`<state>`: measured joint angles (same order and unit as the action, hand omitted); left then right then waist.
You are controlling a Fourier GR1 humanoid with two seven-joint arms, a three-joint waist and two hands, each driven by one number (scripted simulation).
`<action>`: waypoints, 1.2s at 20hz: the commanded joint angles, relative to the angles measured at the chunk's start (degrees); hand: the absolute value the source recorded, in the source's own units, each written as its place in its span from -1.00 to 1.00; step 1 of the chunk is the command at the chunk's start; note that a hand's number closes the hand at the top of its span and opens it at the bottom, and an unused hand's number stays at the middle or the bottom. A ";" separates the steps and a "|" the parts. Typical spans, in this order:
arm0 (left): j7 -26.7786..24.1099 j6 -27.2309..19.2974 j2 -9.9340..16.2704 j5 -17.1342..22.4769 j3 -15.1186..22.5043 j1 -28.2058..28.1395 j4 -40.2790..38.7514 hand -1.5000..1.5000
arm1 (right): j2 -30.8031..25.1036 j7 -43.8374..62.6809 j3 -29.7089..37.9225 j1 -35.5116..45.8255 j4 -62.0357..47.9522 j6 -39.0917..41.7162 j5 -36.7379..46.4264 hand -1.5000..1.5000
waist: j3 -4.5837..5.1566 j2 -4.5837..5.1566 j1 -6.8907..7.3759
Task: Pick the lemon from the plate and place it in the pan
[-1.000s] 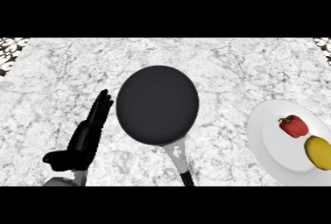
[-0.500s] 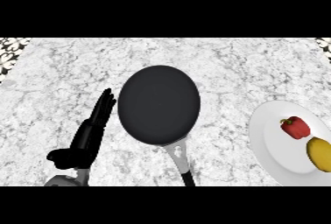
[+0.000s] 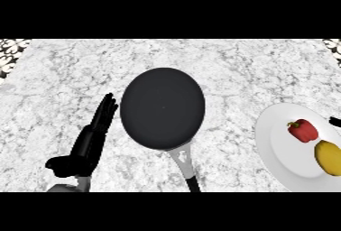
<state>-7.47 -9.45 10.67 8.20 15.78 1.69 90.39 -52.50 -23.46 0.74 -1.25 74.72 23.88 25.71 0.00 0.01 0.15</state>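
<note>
Since half a second ago, a small black shape (image 3: 335, 120) has come into the head view at the right edge beside the plate (image 3: 279, 149); whether it is the right hand, and how its fingers are set, cannot be told. Left hand (image 3: 90, 140) is seen unmoved at lower left, fingers straight, pressed together, pointing up, just beside the pan (image 3: 162, 108). On the plate the lemon (image 3: 329, 157) is seen below a red pepper (image 3: 303, 130)

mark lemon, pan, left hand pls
lemon (image 3: 328, 157), head view, middle of its yellow skin
pan (image 3: 163, 108), head view, middle of its dark bowl
left hand (image 3: 86, 144), head view, its palm, fingers straight
</note>
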 commanded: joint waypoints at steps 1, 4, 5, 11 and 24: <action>3.38 -0.91 -2.19 -1.43 -0.57 2.23 1.33 0.00 | 4.16 1.60 -0.73 1.78 -1.36 -0.52 4.84 -1.00 | 0.00 -0.01 -0.09; -0.16 1.79 -2.75 -1.52 -3.56 4.95 -5.85 0.00 | 3.99 0.82 2.42 1.02 -0.62 1.24 5.62 -1.00 | 0.01 0.01 -0.30; -0.22 1.57 -1.42 -3.00 -2.21 -0.21 -0.46 0.00 | 5.95 3.76 1.99 -0.94 3.39 1.32 6.05 -1.00 | 0.01 -0.06 -0.24; 0.49 5.08 -1.58 -1.08 -5.94 1.55 -1.25 0.00 | 7.94 -3.92 4.81 3.12 -8.19 0.44 9.04 -1.00 | 0.00 0.00 -0.05; 1.65 3.98 -5.43 -6.54 -3.36 -0.40 0.73 0.00 | 13.73 -4.43 -0.84 10.61 -18.53 -1.97 21.20 1.00 | -0.03 0.07 0.37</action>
<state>-6.11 -5.50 5.68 2.69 11.48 2.25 90.04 -39.20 -25.87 3.14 7.58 60.02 22.02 43.01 0.31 -0.10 0.27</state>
